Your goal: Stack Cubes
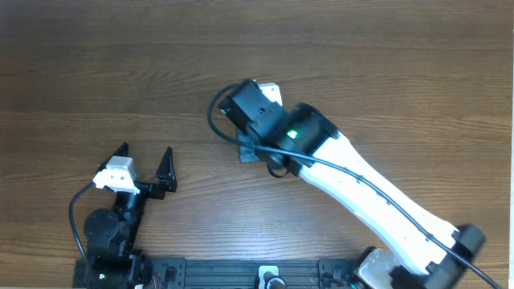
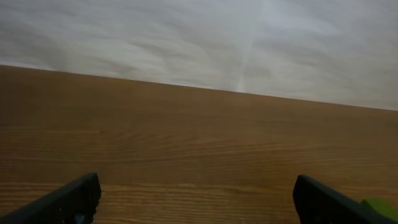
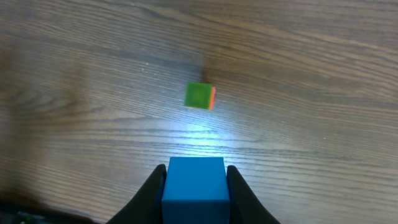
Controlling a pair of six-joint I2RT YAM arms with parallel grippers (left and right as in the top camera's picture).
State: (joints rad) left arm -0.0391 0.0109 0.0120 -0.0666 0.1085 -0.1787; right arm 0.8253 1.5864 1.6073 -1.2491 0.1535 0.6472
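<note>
1. Left gripper (image 1: 145, 152) sat at 8 o'clock above the worktop (image 1: 80, 64), fingers spread wide, nothing between them.
2. Right arm stretched from 5 o'clock to near centre. Right gripper (image 3: 195, 183) had its fingers pinching a blue cube (image 3: 194, 198), held above the worktop.
3. Green cube (image 3: 198, 96) lay on an orange cube beyond the blue cube, apart from it.

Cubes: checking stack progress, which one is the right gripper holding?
The blue cube, clamped in the right gripper; the green cube sits on an orange cube.
</note>
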